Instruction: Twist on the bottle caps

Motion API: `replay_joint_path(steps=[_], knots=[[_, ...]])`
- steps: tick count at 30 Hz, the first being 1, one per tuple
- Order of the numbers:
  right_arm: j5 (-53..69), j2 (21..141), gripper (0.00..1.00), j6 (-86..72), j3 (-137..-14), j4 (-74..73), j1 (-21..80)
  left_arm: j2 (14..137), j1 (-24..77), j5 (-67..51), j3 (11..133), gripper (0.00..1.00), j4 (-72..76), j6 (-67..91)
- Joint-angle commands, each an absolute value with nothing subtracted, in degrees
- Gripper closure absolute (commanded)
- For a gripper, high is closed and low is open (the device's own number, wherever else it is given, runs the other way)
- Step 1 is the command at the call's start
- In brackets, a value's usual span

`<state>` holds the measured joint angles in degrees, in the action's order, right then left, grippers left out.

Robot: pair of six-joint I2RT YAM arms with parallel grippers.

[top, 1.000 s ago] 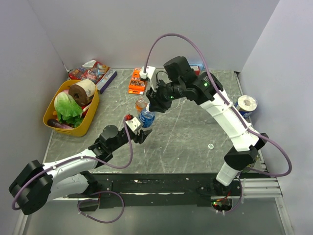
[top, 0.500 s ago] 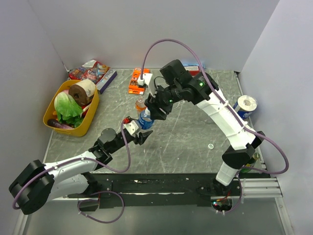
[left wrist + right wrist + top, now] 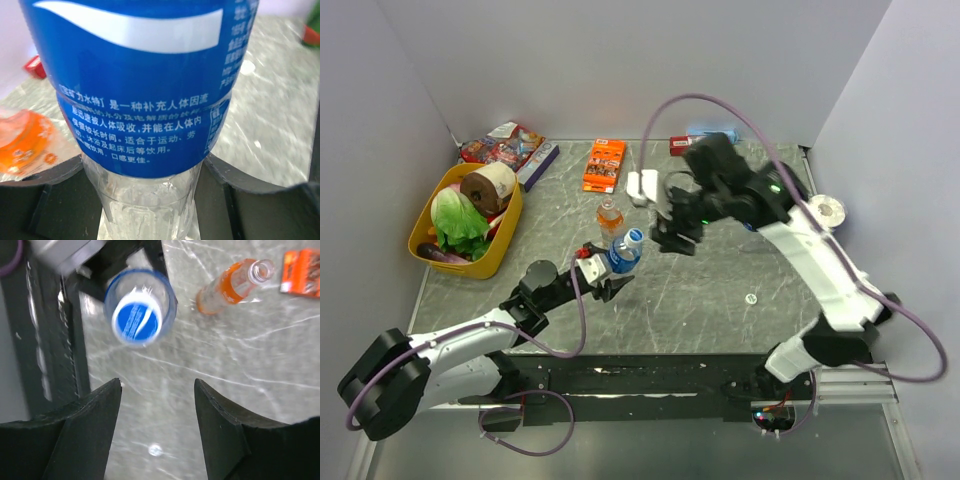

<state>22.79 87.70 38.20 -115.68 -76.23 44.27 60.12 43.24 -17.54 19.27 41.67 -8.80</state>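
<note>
My left gripper (image 3: pixel 603 272) (image 3: pixel 145 200) is shut on the clear lower part of a blue-labelled bottle (image 3: pixel 620 256) (image 3: pixel 140 95), which leans a little to the right. A blue cap (image 3: pixel 633 238) (image 3: pixel 136 323) sits on its neck. To the right of that bottle my right gripper (image 3: pixel 668 243) (image 3: pixel 157 385) hangs above the table, open and holding nothing. The bottle with orange liquid (image 3: pixel 609 214) (image 3: pixel 231 286) stands just behind with no cap on its mouth. A whitish cap (image 3: pixel 751 298) (image 3: pixel 155 450) lies alone on the table at the right.
A flat orange box (image 3: pixel 604 164) lies at the back. A yellow basket (image 3: pixel 498 252) of food stands at the left, with snack packets (image 3: pixel 505 145) behind it. A tape roll (image 3: pixel 826 210) sits by the right wall. A white block (image 3: pixel 642 187) on the cable hangs beside the right arm.
My right gripper has opened, left the blue cap on the bottle and pulled away to the right. The left gripper still grips the bottle, which now leans slightly.
</note>
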Motion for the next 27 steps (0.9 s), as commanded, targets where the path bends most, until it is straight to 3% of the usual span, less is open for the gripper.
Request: replay_joint_path(steps=[1, 12, 27], knots=[[26.7, 76.4, 0.33, 60.2, -109.5, -72.3, 43.9, 60.9, 41.1, -30.8, 23.1, 0.99, 37.2, -16.9], [30.9, 71.5, 0.33, 88.0, -100.0, -77.0, 49.4, 66.3, 40.3, -37.2, 30.8, 0.99, 24.6, -27.9], [31.4, 74.4, 0.40, 95.0, -100.2, -78.7, 50.0, 67.9, 40.3, -38.6, 34.0, 0.99, 19.7, -34.4]])
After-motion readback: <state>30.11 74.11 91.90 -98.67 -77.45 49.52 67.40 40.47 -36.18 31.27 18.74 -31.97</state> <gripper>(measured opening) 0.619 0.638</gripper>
